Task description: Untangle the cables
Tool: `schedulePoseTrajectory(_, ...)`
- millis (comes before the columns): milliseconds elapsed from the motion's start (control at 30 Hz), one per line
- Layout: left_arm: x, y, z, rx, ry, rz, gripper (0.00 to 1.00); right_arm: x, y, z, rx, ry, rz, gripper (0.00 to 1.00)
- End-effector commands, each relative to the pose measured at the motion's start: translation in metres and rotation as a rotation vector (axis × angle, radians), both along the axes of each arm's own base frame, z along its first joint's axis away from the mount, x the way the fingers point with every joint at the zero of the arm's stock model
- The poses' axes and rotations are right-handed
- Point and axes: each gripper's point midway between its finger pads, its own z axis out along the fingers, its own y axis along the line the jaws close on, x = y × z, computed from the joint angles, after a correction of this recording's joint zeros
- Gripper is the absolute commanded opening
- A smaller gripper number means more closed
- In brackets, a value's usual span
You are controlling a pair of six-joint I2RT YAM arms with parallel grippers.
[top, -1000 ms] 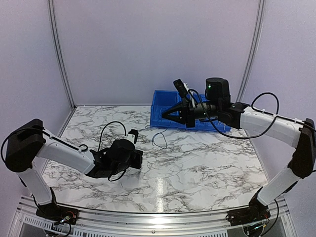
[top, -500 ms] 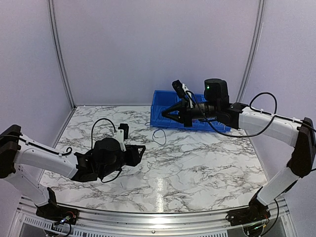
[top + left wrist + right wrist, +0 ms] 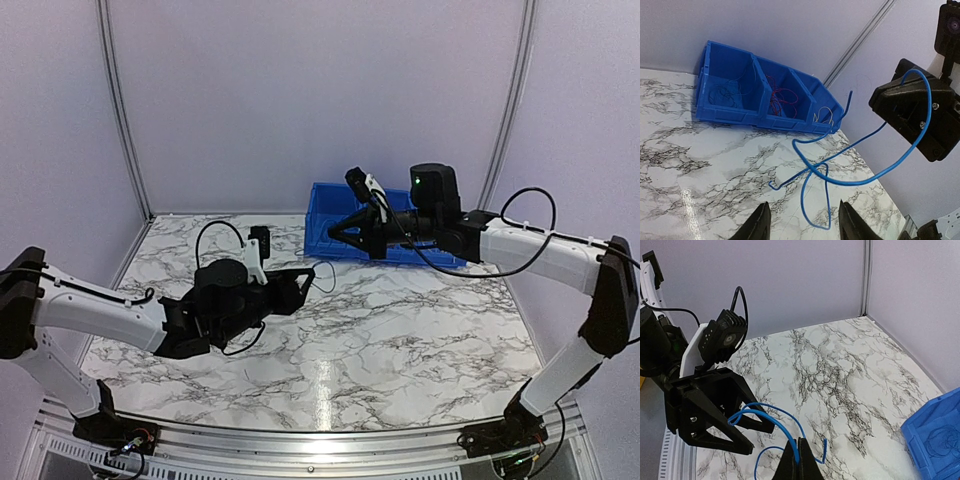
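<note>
Right gripper clamps the one loose blue cable; left gripper spread apart nearby; other cables already lie separated in the bin.

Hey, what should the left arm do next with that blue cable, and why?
Probably ease the left gripper forward and close on the hanging loop of the blue cable. Its jaws are open with that loop showing between them, while the right gripper pinches the same cable, so a second grip could pull the loops apart.
</note>
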Motion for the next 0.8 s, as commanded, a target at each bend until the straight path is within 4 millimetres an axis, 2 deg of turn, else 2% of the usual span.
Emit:
schedulePoseTrajectory(0, 0.001, -0.025, 0.0, -0.043, 0.02, -0.047, 0.49, 0.005, 0.0, -0.007, -0.013, -0.003, -0.016, 0.0)
schedulePoseTrajectory(100, 0.006, -0.033, -0.016, -0.032, 0.053, -0.033, 0.46, 0.002, 0.002, -0.005, -0.009, -0.001, -0.001, 0.0)
schedulePoseTrajectory(167, 0.013, -0.026, -0.027, -0.041, 0.084, 0.034, 0.42, -0.001, 0.002, -0.001, -0.001, -0.005, 0.007, 0.0)
schedulePoseTrajectory(300, 0.03, 0.008, -0.055, -0.071, 0.156, 0.205, 0.29, -0.008, 0.001, 0.009, 0.021, -0.002, 0.025, 0.0)
schedulePoseTrajectory(433, 0.052, 0.041, -0.091, -0.1, 0.248, 0.323, 0.22, -0.017, 0.003, 0.019, 0.049, 0.026, 0.069, 0.0)
schedulePoseTrajectory(533, 0.068, 0.06, -0.128, -0.102, 0.326, 0.378, 0.18, -0.021, 0.002, 0.03, 0.07, 0.028, 0.088, 0.0)
schedulePoseTrajectory(633, 0.076, 0.068, -0.167, -0.116, 0.403, 0.386, 0.15, -0.028, 0.0, 0.039, 0.069, 0.034, 0.106, 0.0)
schedulePoseTrajectory(767, 0.075, 0.062, -0.199, -0.127, 0.47, 0.35, 0.15, -0.027, -0.006, 0.065, 0.084, 0.006, 0.108, 0.0)
